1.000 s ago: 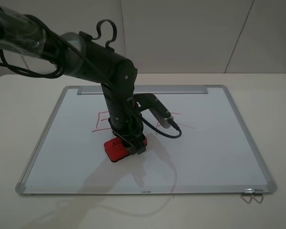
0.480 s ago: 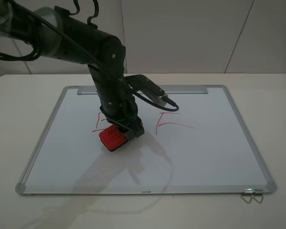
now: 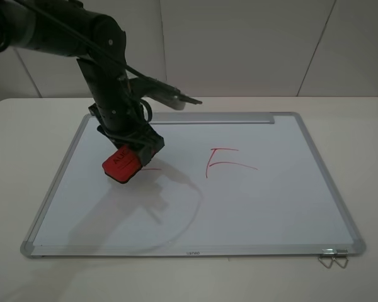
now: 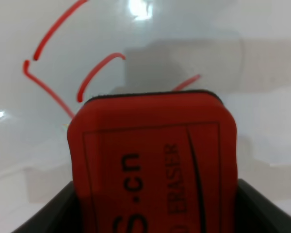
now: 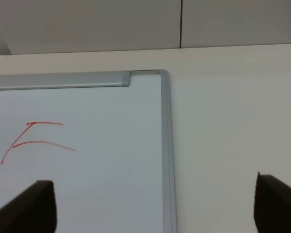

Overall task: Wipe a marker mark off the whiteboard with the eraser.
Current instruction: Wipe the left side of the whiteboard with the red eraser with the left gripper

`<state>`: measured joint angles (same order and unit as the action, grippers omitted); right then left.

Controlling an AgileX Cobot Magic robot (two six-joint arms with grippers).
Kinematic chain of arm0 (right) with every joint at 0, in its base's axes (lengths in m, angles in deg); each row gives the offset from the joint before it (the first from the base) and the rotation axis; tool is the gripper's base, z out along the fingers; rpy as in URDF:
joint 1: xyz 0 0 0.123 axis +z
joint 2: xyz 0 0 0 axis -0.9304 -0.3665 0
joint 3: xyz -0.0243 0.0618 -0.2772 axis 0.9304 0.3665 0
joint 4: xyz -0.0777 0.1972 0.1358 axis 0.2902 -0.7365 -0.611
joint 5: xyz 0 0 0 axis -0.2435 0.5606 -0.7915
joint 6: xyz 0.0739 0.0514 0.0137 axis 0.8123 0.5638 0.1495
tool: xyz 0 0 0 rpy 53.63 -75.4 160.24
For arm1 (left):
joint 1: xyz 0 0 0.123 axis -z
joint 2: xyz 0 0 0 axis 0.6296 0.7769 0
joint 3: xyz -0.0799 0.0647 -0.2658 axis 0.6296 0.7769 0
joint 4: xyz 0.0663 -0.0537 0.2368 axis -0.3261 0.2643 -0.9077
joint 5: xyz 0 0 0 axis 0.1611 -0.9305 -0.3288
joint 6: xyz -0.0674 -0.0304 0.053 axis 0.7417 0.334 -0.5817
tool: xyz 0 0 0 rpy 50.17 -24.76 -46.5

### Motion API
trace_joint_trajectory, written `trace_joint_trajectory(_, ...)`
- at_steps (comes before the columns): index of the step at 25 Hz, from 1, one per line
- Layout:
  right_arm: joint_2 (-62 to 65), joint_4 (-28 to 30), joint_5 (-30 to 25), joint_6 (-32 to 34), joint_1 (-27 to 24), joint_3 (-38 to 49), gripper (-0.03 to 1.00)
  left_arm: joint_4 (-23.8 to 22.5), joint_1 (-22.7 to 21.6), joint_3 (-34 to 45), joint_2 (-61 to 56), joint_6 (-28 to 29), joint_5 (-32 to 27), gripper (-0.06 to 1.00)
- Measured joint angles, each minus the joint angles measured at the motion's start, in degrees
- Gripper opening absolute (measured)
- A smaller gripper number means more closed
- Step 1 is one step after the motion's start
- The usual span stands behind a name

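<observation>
The whiteboard lies flat on the table. My left gripper is shut on the red eraser, which is held just above the board's left half. The eraser covers most of the red "E" mark there; only a short stroke shows beside it. In the left wrist view the eraser fills the foreground between the fingers, with red strokes of the mark just beyond it. My right gripper is open off the board's right edge and holds nothing.
A second red mark with two bars sits near the board's middle, also seen as the same mark in the right wrist view. A silver tray strip runs along the far edge. Binder clips sit at the near right corner.
My left arm has swept the eraser leftward and toward the far edge, across the "E" mark. The two-bar mark, partly hidden a second ago, is now fully uncovered.
</observation>
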<state>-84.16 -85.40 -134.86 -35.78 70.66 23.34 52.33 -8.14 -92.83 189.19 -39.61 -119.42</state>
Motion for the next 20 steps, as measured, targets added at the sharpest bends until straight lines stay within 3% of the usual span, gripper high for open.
trace_joint_trajectory(12, 0.0, 0.0, 0.0, 0.0, 0.0, 0.0, 0.72, 0.0, -8.2, 3.6, -2.0, 3.8, -0.9, 0.57)
trace_joint_trajectory(20, 0.0, 0.0, 0.0, 0.0, 0.0, 0.0, 0.72, 0.0, -12.8, 6.0, -1.5, 7.5, 6.0, 0.57)
